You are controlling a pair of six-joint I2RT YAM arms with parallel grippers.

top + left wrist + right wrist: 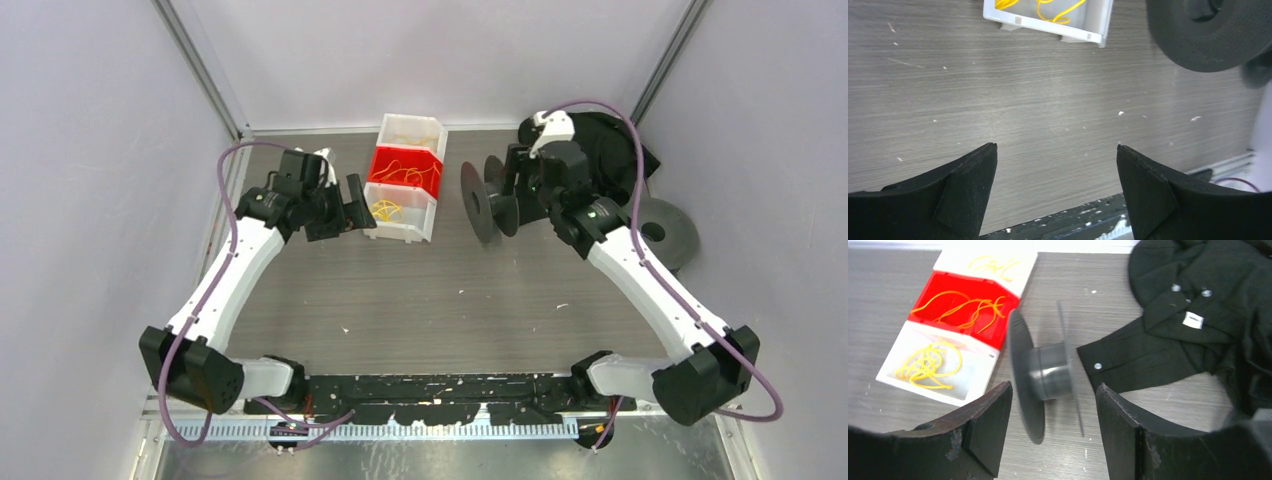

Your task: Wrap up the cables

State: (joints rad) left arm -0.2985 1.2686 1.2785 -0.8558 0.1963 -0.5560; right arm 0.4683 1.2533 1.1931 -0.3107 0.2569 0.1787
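Yellow cables [386, 210] lie as loose loops in a row of small bins, the near white bin [973, 385], the red bin [935, 282] and the far white bin [955, 257]. My left gripper [345, 212] hangs just left of the near bin, open, with bare table between its fingers [973, 175]. In the left wrist view the cables [1053, 10] show at the top edge. A dark grey spool [1045, 372] stands on its rims right of the bins, blurred. My right gripper [1053, 385] is open just right of the spool, not touching it.
A black garment [1198, 305] lies crumpled at the back right. A second grey spool [665, 232] lies flat near the right wall. Grey walls close in the table on the left, right and back. White specks dot the wood-grain tabletop [430, 300].
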